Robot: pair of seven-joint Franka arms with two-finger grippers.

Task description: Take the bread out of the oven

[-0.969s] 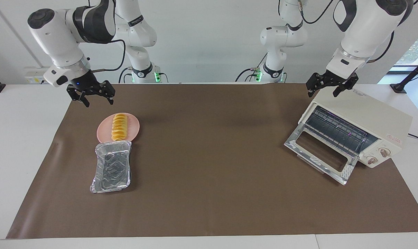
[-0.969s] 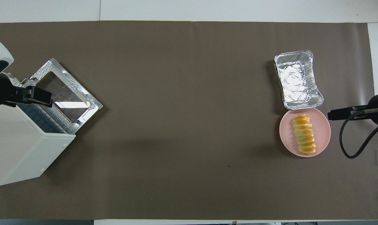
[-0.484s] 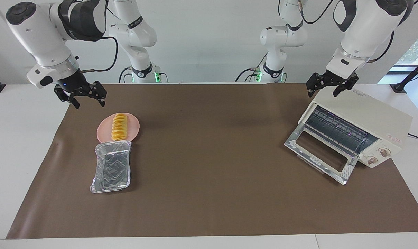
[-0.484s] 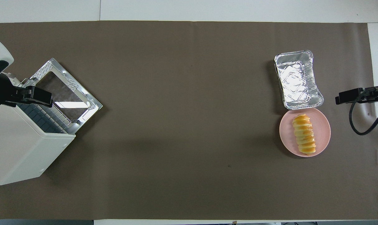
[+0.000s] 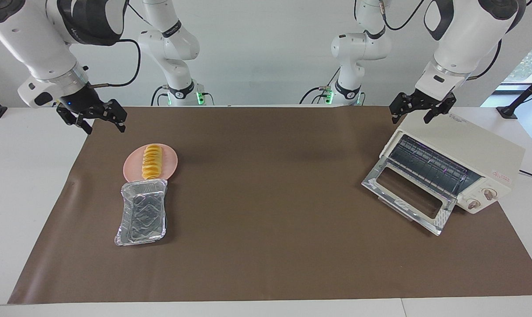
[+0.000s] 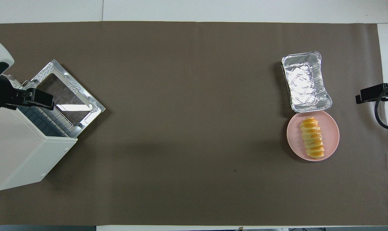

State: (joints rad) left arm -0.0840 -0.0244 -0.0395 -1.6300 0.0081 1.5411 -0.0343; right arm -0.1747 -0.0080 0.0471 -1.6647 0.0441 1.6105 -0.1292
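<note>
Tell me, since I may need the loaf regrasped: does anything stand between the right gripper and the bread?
Nothing visible does. The bread lies uncovered on the pink plate, with only bare mat between it and the open right gripper. The foil tray sits farther from the robots, out of the way.

No text is legible. The oven (image 5: 464, 158) carries a small red mark on its front panel above the knobs and a printed label on its top under the left gripper (image 5: 417, 115); neither can be read.
</note>
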